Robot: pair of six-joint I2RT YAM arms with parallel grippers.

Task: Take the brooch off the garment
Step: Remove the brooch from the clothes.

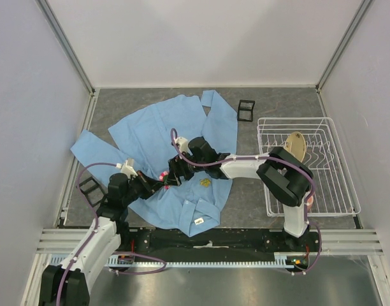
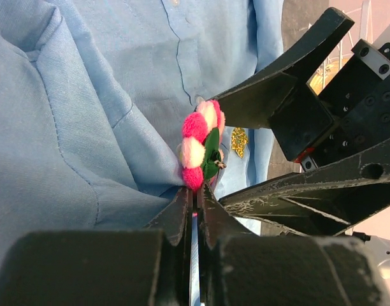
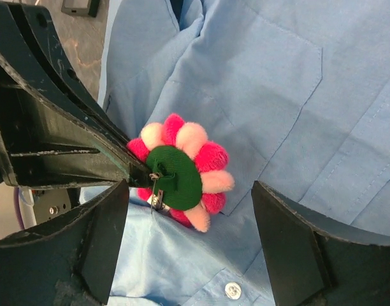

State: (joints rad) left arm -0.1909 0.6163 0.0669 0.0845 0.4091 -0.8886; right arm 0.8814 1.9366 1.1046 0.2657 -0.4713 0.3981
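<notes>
The brooch (image 1: 164,174) is a round pink pompom flower with a green back (image 3: 176,176), lifted on edge over the light blue garment (image 1: 176,127). My left gripper (image 2: 196,192) is shut on the brooch's (image 2: 201,143) lower edge, its tips meeting at a petal, and a fold of the garment (image 2: 86,127) lies beside them. The metal pin on the back is clear of the cloth (image 3: 278,95). My right gripper (image 3: 190,194) stands open, one finger on each side of the brooch, touching nothing. In the top view the right gripper (image 1: 174,171) meets the left gripper (image 1: 158,181) over the shirt front.
A small gold emblem (image 1: 206,183) sits on the shirt just right of the brooch. A white wire rack (image 1: 348,191) holding a wooden item (image 1: 297,145) stands at the right. Small black frames lie at the back (image 1: 246,109) and by the left sleeve (image 1: 90,188).
</notes>
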